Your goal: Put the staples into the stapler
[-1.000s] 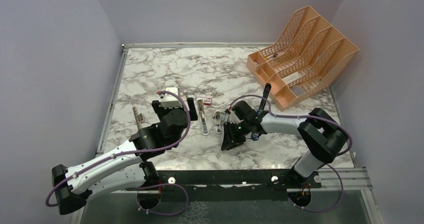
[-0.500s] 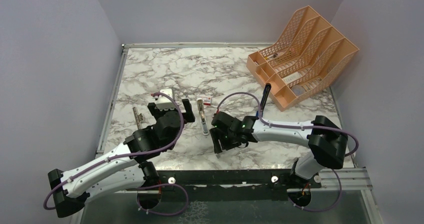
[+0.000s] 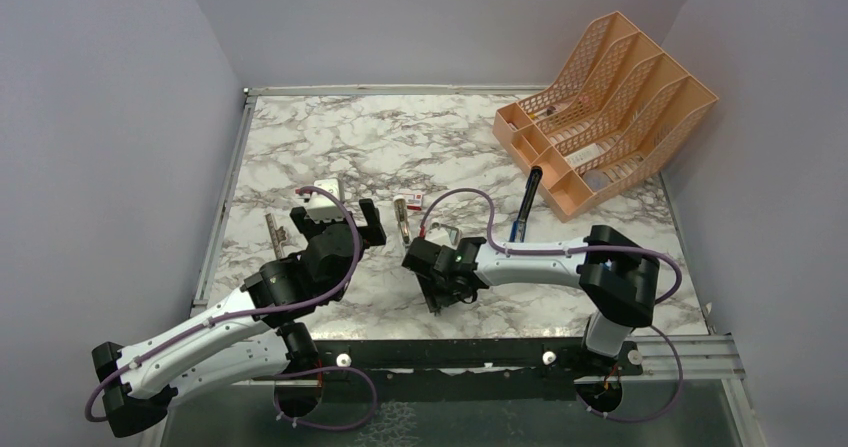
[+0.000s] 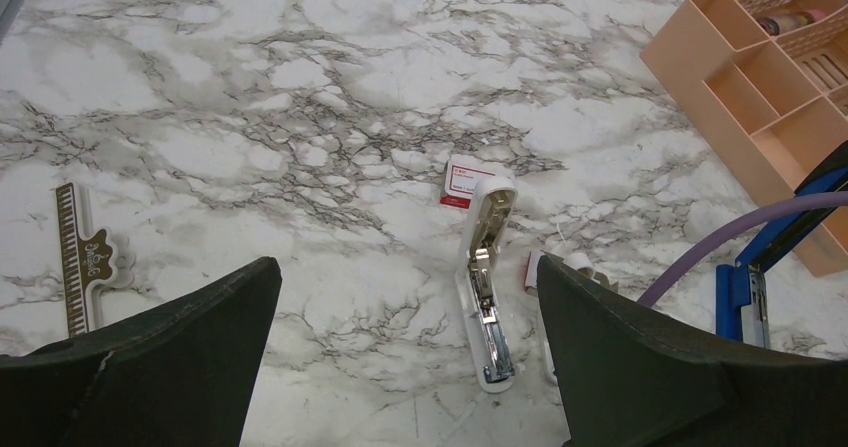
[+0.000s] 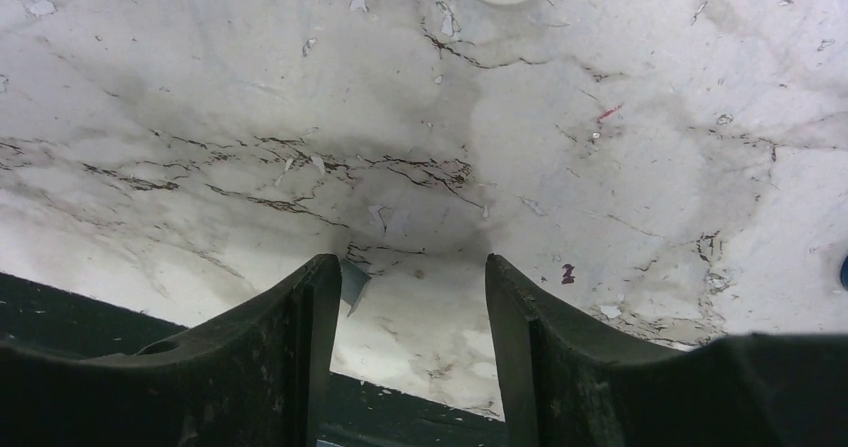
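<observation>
Right claw (image 5: 410, 262): lowest in the top frame, low over the near strip of the table (image 3: 400, 147). Its jaws stand partly apart, tips down toward bare marble, and nothing is clamped between them.
Staples (image 5: 352, 280): a small grey sliver in the lower middle of the right wrist frame, touching the inner face of the picture-left finger. It is too small to be sure of, and I cannot tell whether it lies flat or clings to the finger.
Stapler (image 4: 488, 287): lies opened flat on the table with its silver channel facing up. Its rounded near end just shows at the top edge of the right wrist frame.
Deciding relation: in the top frame the stapler (image 3: 402, 219) lies up and slightly left of the right claw (image 3: 437, 287). Its long axis runs near to far, roughly along the line from claw to channel. By my judgement the right arm is better placed to carry the sliver forward into it.
Left claw (image 4: 405, 265): jaws wide apart and holding nothing, at middle left of the top frame, level with the stapler. In its own view the stapler sits ahead and right of centre.
Farther off: red-and-white box (image 4: 465, 182) touching the stapler's far end, and an orange rack (image 3: 600, 117) at upper right.
</observation>
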`<action>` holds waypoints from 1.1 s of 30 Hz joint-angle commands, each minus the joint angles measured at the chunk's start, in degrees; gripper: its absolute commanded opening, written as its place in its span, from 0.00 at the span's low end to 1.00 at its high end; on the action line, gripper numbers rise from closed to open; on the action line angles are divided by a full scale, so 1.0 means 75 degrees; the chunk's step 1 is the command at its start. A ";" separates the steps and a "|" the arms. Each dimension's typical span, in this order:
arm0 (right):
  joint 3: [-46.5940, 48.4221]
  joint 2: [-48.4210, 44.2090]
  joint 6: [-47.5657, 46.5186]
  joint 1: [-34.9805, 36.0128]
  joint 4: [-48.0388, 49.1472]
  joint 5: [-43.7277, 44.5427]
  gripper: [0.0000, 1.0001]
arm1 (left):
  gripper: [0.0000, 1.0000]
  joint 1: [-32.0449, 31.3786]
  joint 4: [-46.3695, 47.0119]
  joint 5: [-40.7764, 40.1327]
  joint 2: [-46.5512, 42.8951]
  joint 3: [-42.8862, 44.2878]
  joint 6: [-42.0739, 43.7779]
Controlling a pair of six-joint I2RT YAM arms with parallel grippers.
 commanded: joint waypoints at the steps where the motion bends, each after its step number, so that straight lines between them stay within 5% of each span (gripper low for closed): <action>1: 0.0289 0.0090 -0.0195 0.0132 0.0062 -0.0022 0.59 | 0.99 0.0039 -0.0023 -0.0155 -0.0001 0.0043 -0.0080; 19: 0.0566 0.0453 0.0568 0.0370 -0.0395 0.0169 0.46 | 0.99 0.0039 -0.0023 -0.0186 -0.0063 -0.0016 -0.0072; 33: 0.0509 0.0653 0.1145 0.0397 -0.0307 -0.0031 0.20 | 0.99 0.0039 -0.0023 -0.0160 -0.0111 -0.0025 -0.0080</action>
